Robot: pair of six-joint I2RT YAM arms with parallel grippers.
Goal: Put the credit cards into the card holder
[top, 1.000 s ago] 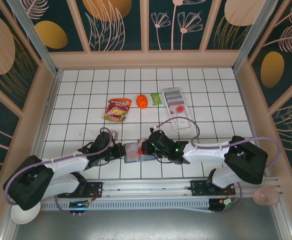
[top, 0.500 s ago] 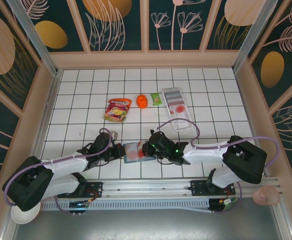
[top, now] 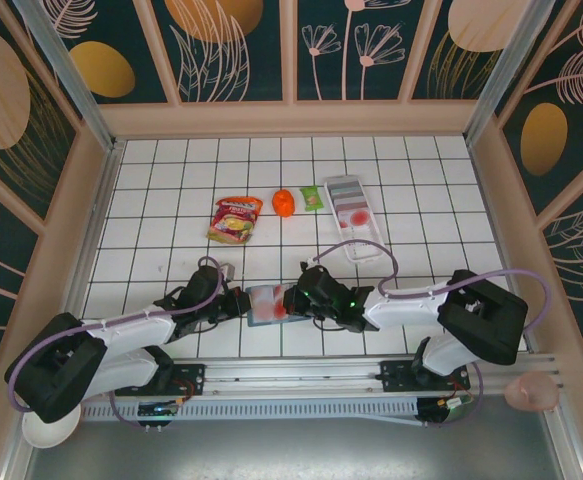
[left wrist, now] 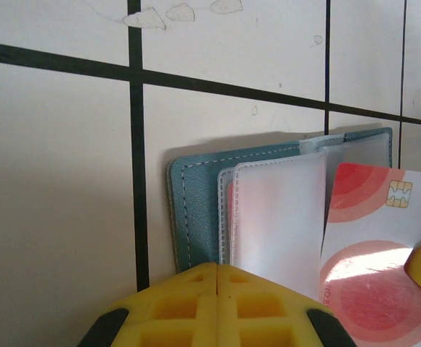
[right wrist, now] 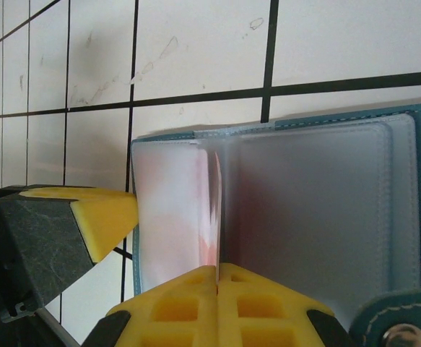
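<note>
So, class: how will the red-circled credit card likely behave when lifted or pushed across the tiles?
The credit card is probably stiff: pinched at one edge by the right hand, it shows no sag. Edge-on it looks very thin, so likely light. Its glossy face may slide easily on the smooth tiled table.

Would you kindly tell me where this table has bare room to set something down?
Bare tiles lie left of the snack packet, toward the wall, and right of the white tray. Crowded: front centre, where left gripper and right gripper meet at the card holder.
</note>
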